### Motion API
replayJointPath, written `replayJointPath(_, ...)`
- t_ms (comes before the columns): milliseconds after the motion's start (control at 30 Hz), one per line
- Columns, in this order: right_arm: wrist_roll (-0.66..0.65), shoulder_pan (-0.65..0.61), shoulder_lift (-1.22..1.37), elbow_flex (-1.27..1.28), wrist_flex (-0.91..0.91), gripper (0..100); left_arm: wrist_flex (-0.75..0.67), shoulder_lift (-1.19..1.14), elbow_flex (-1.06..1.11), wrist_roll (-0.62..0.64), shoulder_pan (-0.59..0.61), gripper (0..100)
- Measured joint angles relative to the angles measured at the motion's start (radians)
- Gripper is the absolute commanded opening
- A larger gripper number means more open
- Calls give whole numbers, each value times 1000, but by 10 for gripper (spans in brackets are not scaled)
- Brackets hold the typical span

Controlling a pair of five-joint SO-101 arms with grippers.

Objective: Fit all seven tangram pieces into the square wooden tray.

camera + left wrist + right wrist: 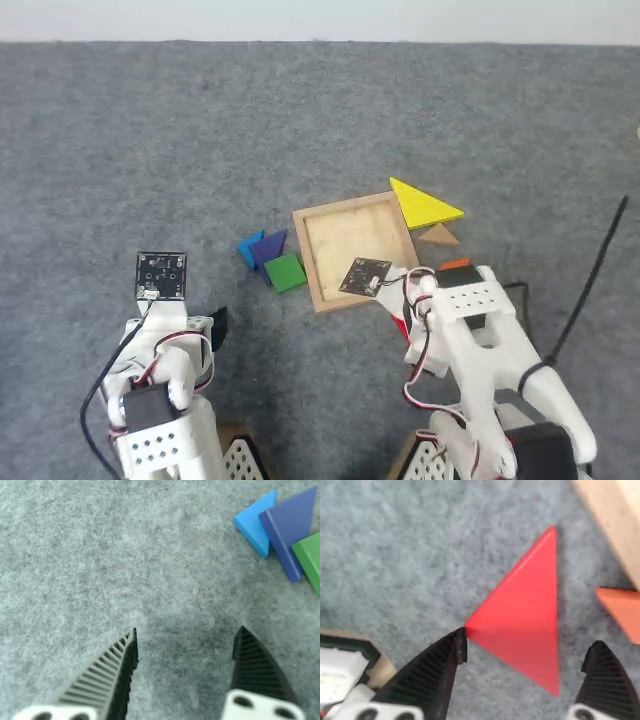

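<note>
Straddling the red triangle on the carpet with the right gripper spread wide and gripping nothing, just beside the wooden tray and an orange piece. Hanging the left gripper wide open over bare carpet, near the blue triangle, purple triangle and green square clustering at the tray's left edge, with a yellow triangle and brown triangle lying by its far right corner.

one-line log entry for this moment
left gripper open over carpet | right gripper open over red triangle | red triangle beside wooden tray
</note>
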State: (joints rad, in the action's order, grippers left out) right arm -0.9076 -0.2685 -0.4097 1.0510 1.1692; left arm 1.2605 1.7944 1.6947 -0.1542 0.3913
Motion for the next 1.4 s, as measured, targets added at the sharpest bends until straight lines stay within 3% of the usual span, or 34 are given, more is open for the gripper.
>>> replayJointPath(200, 60, -8, -3, 84, -100, 362, 0, 0, 0, 0, 0, 298)
replayJointPath(900, 97, -8, -11, 87, -106, 359, 0, 0, 0, 0, 0, 298)
replayJointPath(1167, 124, 0, -26, 86, -117, 185, 0, 0, 0, 0, 0, 298)
replayJointPath(1400, 130, 2, -37, 78, -124, 173, 0, 0, 0, 0, 0, 298)
